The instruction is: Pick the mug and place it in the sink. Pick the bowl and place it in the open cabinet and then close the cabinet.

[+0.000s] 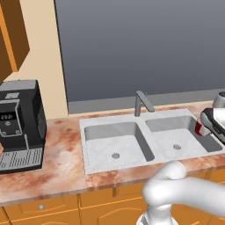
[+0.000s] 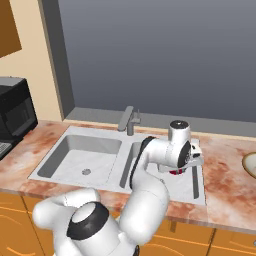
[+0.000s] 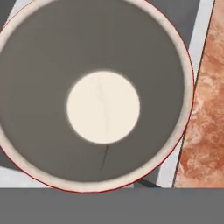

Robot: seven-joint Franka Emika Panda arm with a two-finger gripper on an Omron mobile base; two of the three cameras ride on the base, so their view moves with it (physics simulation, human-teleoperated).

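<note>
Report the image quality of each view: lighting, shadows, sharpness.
Left base view: even, flat light, soft shading inside the sink basins, the arm's near elbow blurred. Right base view: equally flat, no glare, the mug mostly hidden under the hand. Hand view: mug interior close up, dim grey walls, pale bottom.

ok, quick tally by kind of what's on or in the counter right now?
Mugs: 1, the red mug in the gripper, over the right basin
Bowls: 1, the bowl at the counter's right edge
Coffee machines: 1, the black coffee machine
Sinks: 1, the sink, two basins
Faucets: 1, the faucet
Total: 5
</note>
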